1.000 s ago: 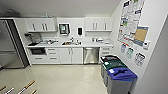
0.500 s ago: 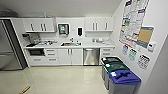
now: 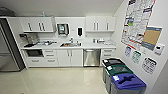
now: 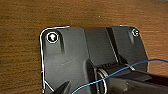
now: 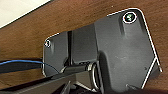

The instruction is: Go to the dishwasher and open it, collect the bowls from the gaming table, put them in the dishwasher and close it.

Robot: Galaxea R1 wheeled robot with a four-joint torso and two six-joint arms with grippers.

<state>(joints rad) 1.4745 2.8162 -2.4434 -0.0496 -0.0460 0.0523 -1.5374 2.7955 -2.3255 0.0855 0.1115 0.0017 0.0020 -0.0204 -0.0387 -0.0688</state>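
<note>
Stainless steel marks your target: scanning from the fridge [image 3: 7, 50] at left, past the white cabinets [image 3: 70, 57], you meet the dishwasher [image 3: 91, 57], shut under the counter [image 3: 100, 46], just left of the bins [image 3: 122, 77]. It lies straight ahead across open floor [image 3: 50, 81], its bar handle horizontal. You cannot tell either gripper's finger state or which arm is nearer.

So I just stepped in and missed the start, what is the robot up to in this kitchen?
Nothing is being handled yet. The robot faces a kitchenette from across the pale floor, with the dishwasher straight ahead under the counter, its steel door shut. White cabinets flank it, a sink sits to its left, and three bins stand along the right wall. No bowls are in sight.
</note>
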